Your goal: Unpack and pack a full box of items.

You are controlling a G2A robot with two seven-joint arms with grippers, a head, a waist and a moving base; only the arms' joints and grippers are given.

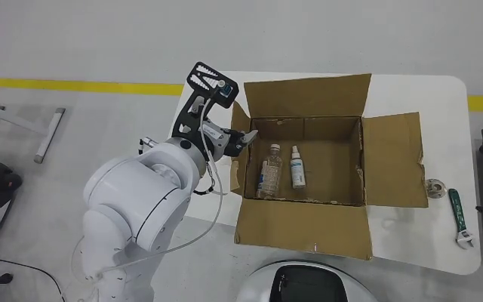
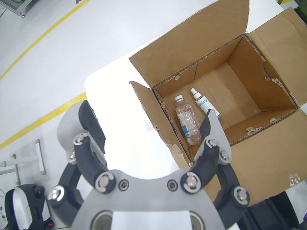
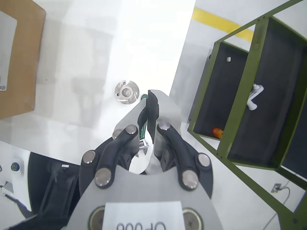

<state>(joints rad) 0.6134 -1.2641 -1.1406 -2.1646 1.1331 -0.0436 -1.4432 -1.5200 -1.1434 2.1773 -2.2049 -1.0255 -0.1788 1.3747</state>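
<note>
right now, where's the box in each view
Top view: the box sits mid-table, flaps open, with a clear bottle and a spray bottle inside.
Left wrist view: the box lies just beyond the open left gripper, both bottles on its floor.
Right wrist view: one flap of the box, across bare table from the flange.
Shared landmark: the white table.
</note>
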